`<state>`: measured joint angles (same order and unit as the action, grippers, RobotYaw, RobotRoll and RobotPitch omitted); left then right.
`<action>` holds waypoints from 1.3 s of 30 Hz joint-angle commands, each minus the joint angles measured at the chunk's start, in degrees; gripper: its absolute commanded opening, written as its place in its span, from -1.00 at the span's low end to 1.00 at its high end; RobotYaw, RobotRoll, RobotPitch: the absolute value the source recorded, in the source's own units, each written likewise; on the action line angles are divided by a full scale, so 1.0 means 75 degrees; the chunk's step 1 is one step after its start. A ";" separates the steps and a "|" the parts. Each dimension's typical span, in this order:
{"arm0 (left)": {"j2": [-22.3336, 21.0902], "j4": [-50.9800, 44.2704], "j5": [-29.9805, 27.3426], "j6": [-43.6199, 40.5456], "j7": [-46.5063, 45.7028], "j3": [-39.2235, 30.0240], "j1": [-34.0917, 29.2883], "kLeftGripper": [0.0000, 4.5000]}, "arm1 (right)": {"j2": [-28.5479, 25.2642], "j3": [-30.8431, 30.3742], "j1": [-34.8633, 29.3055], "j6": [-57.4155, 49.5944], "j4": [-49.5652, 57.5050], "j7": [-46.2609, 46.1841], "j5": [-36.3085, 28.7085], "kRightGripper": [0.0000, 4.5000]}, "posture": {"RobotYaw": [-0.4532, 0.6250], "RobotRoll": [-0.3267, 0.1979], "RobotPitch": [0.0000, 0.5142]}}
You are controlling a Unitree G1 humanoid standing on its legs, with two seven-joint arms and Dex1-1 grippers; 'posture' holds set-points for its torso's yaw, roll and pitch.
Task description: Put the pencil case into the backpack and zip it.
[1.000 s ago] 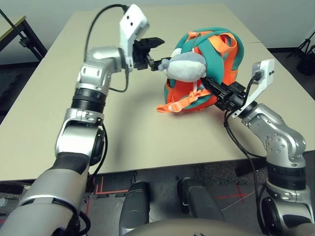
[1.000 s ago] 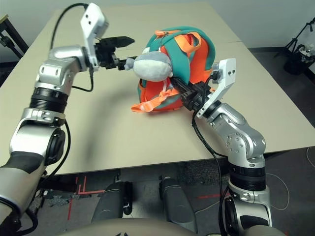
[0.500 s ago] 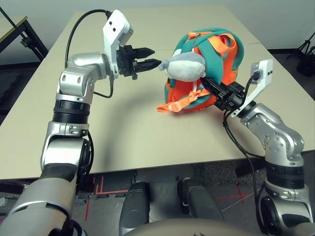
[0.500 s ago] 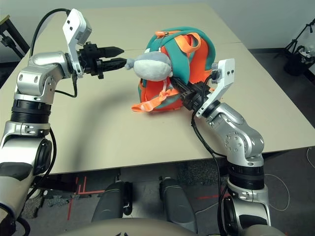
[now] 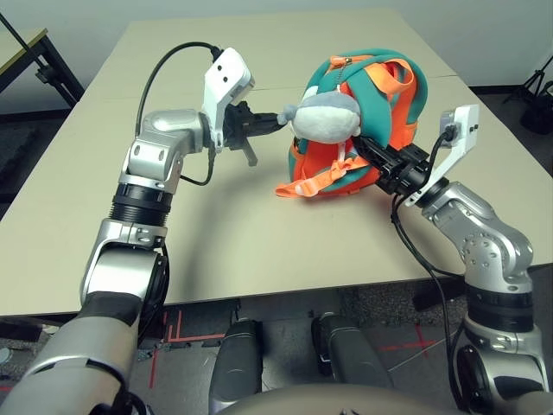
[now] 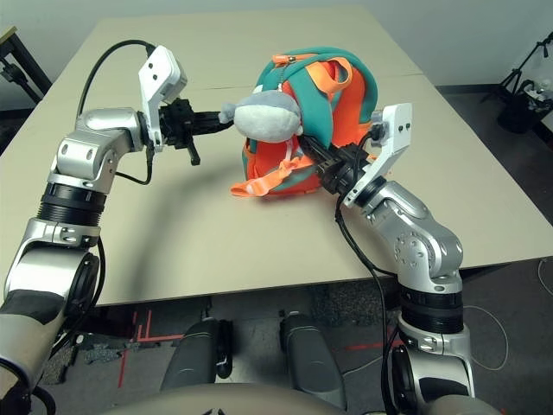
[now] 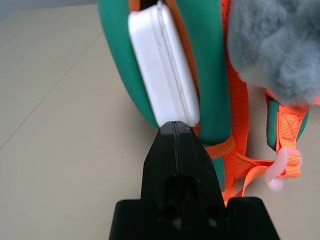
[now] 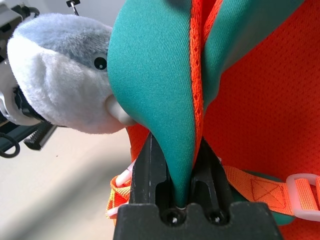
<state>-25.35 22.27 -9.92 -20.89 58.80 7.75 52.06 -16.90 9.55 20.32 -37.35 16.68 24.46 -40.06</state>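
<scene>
While our right gripper (image 8: pixel 181 170) clamped the backpack's (image 5: pixel 380 95) soft teal fabric, our closed left gripper (image 7: pixel 175 131) met the smooth pencil case (image 7: pixel 162 65).

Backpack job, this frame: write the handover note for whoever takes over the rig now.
Left hand: fingers shut, empty, tips against the pencil case, which sits partway inside the backpack opening, one end poking out.
Right hand: shut on a teal fold of the backpack, keeping it upright on the table.
Done: case mostly inserted.
Left: push it fully in, then zip; the opening is not yet closed.
</scene>
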 commanded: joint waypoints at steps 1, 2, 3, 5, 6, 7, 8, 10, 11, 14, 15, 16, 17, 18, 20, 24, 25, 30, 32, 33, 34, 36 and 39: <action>0.0144 0.0384 0.0119 0.0228 -0.0091 0.0065 0.0026 -1.00 | 0.0080 -0.0125 0.0020 0.0042 0.0230 0.0045 -0.0098 -0.95 | -0.50 0.25 -0.61; 0.0189 0.0474 0.0127 0.0288 -0.0118 0.0059 0.0056 -1.00 | 0.0084 -0.0126 0.0023 0.0040 0.0232 0.0044 -0.0098 -0.95 | -0.50 0.25 -0.61; 0.0245 0.0545 0.0135 0.0356 -0.0167 0.0045 0.0077 -1.00 | 0.0083 -0.0124 0.0016 0.0036 0.0246 0.0043 -0.0101 -0.95 | -0.51 0.25 -0.61; 0.0420 0.0713 0.0116 0.0457 -0.0296 -0.0007 0.0136 -1.00 | 0.0091 -0.0115 0.0006 0.0027 0.0273 0.0030 -0.0118 -0.95 | -0.51 0.25 -0.60; 0.0504 0.0824 0.0132 0.0529 -0.0359 -0.0017 0.0177 -1.00 | 0.0095 -0.0113 0.0002 0.0024 0.0284 0.0025 -0.0124 -0.95 | -0.52 0.25 -0.60; 0.0594 0.0978 0.0154 0.0644 -0.0422 -0.0027 0.0237 -1.00 | 0.0101 -0.0115 0.0003 0.0021 0.0290 0.0019 -0.0129 -0.95 | -0.52 0.25 -0.60; 0.0672 0.1120 0.0176 0.0768 -0.0487 -0.0041 0.0296 -1.00 | 0.0107 -0.0118 -0.0001 0.0019 0.0299 0.0013 -0.0132 -0.95 | -0.52 0.25 -0.60; 0.0841 0.1401 0.0176 0.0974 -0.0629 -0.0104 0.0449 -1.00 | 0.0112 -0.0122 -0.0014 0.0016 0.0317 0.0007 -0.0134 -0.95 | -0.52 0.25 -0.60; 0.0940 0.1557 0.0154 0.1054 -0.0698 -0.0145 0.0555 -1.00 | 0.0119 -0.0125 -0.0016 0.0016 0.0321 0.0003 -0.0132 -0.95 | -0.52 0.25 -0.60; 0.1180 0.1953 0.0133 0.1249 -0.0801 -0.0204 0.0799 -1.00 | 0.0127 -0.0125 -0.0027 0.0017 0.0336 -0.0007 -0.0126 -0.95 | -0.53 0.25 -0.61; 0.1250 0.2072 0.0147 0.1308 -0.0818 -0.0208 0.0857 -1.00 | 0.0130 -0.0124 -0.0030 0.0018 0.0340 -0.0012 -0.0126 -0.95 | -0.54 0.25 -0.61; 0.1343 0.2216 0.0165 0.1384 -0.0839 -0.0213 0.0912 -1.00 | 0.0136 -0.0128 -0.0032 0.0021 0.0344 -0.0017 -0.0123 -0.95 | -0.54 0.25 -0.61; 0.1427 0.2339 0.0188 0.1457 -0.0862 -0.0215 0.0951 -1.00 | 0.0141 -0.0132 -0.0040 0.0024 0.0352 -0.0023 -0.0123 -0.95 | -0.55 0.25 -0.61; 0.1536 0.2451 0.0181 0.1527 -0.0890 -0.0241 0.0977 -1.00 | 0.0148 -0.0140 -0.0045 0.0029 0.0359 -0.0031 -0.0116 -0.95 | -0.55 0.25 -0.61; 0.1717 0.2601 0.0153 0.1641 -0.0961 -0.0306 0.0988 -1.00 | 0.0161 -0.0154 -0.0060 0.0035 0.0381 -0.0053 -0.0110 -0.95 | -0.56 0.25 -0.62; 0.1721 0.2448 0.0059 0.1625 -0.0897 -0.0451 0.0844 -1.00 | 0.0165 -0.0152 -0.0092 0.0036 0.0424 -0.0083 -0.0109 -0.95 | -0.56 0.25 -0.62; 0.1687 0.2408 0.0046 0.1611 -0.0874 -0.0479 0.0822 -1.00 | 0.0159 -0.0147 -0.0094 0.0036 0.0421 -0.0079 -0.0109 -0.95 | -0.55 0.25 -0.63; 0.1269 0.1821 -0.0342 0.1397 -0.0890 -0.1033 0.0560 -1.00 | 0.0146 -0.0192 -0.0018 0.0065 0.0308 -0.0022 -0.0060 -0.95 | -0.52 0.25 -0.63; 0.1088 0.1481 -0.0446 0.1195 -0.0915 -0.1160 0.0383 -1.00 | 0.0146 -0.0214 0.0015 0.0069 0.0269 0.0002 -0.0057 -0.95 | -0.51 0.25 -0.63; 0.0981 0.1280 -0.0514 0.1095 -0.0912 -0.1226 0.0275 -1.00 | 0.0143 -0.0228 0.0031 0.0069 0.0245 0.0020 -0.0054 -0.95 | -0.50 0.25 -0.63; 0.0883 0.1053 -0.0594 0.1004 -0.0870 -0.1284 0.0156 -1.00 | 0.0137 -0.0247 0.0047 0.0070 0.0212 0.0044 -0.0044 -0.95 | -0.48 0.25 -0.64; 0.0664 0.0376 -0.0914 0.0650 -0.0688 -0.1416 -0.0206 -1.00 | 0.0101 -0.0329 0.0059 0.0097 0.0121 0.0133 0.0029 -0.95 | -0.48 0.25 -0.64; 0.0193 -0.0748 -0.1318 -0.0108 -0.0504 -0.1512 -0.0844 -0.55 | 0.0069 -0.0444 0.0087 0.0181 -0.0059 0.0283 0.0152 -0.95 | -0.44 0.25 -0.65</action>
<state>-22.77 20.31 -18.03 -19.08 54.02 -3.13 46.64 -16.55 7.57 20.41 -36.57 16.51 24.73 -38.92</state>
